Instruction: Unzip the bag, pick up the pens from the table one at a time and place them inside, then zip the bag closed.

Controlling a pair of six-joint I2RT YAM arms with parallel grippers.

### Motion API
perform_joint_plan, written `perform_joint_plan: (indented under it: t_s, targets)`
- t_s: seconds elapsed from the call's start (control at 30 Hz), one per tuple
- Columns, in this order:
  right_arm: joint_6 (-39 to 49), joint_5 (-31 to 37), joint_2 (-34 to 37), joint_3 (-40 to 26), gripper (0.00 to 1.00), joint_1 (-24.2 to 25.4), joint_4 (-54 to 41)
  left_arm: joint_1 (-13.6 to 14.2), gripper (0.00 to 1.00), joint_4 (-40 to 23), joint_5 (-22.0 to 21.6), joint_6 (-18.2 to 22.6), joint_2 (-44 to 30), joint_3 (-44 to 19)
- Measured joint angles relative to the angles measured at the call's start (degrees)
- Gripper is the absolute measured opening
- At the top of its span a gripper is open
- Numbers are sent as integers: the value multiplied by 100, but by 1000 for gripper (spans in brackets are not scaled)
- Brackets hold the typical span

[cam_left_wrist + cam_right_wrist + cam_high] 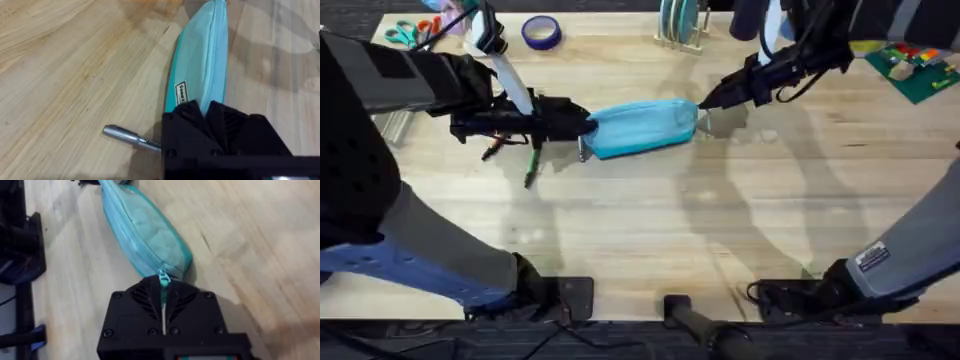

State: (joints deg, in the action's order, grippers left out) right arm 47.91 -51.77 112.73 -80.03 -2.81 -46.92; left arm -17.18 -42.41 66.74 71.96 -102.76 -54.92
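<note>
The pale wooden table (650,215) carried the light blue bag (642,126), which lay lengthwise toward the far edge, about midway between the left and right edges. The left pincer (588,124) was clamped on the bag's left end, and the right pincer (163,287) was closed on the zipper pull (163,275) at the bag's right end. A dark grey and silver pen (131,136) lay on the table just beside the left pincer. A green pen (531,166) and an orange pen (496,145) lay under the left arm. A roll of purple tape (541,32) sat near the far edge.
</note>
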Motion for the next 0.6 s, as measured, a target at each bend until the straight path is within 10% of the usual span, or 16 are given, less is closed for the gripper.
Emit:
perform_joint_plan:
  t_s: [0.6]
  targets:
    - [-147,867,0,-945,31,-648,-1128,1,42,-2,-31,0,0,0]
